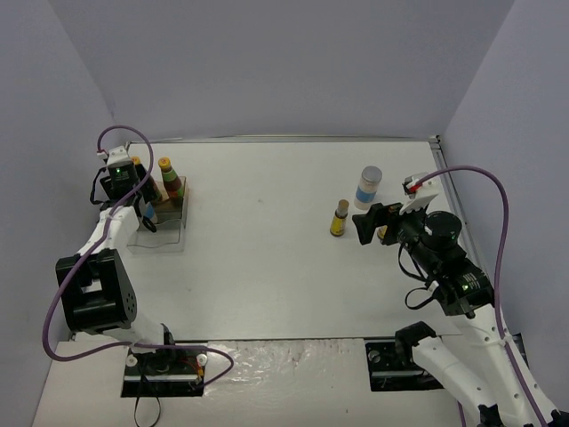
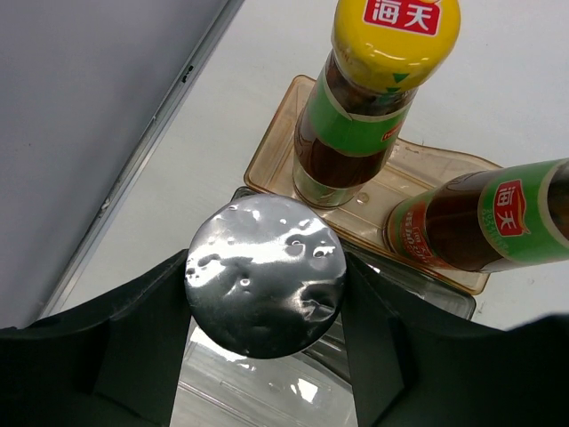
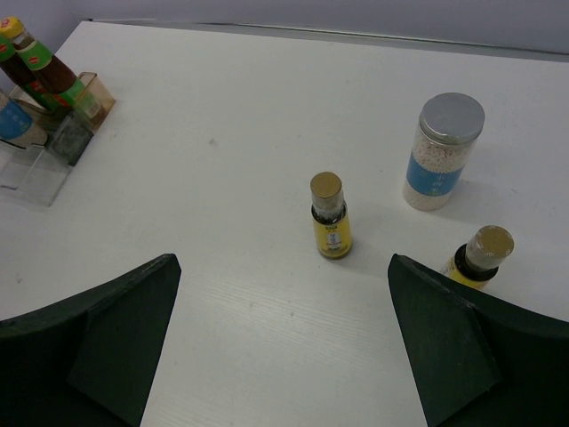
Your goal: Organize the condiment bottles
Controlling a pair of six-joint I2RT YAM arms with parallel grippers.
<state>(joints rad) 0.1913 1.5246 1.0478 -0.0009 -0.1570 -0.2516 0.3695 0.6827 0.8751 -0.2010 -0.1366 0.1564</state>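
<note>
Your left jaws release a silver-lidded jar at the tray; your right jaws gape wide near 2 yellow bottles.

Condiment bottles: three left, three right

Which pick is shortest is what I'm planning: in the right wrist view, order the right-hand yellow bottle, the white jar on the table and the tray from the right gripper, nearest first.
1. Yellow bottle, at lower right.
2. White jar, farther back on the right.
3. Tray, far off at upper left.
</note>
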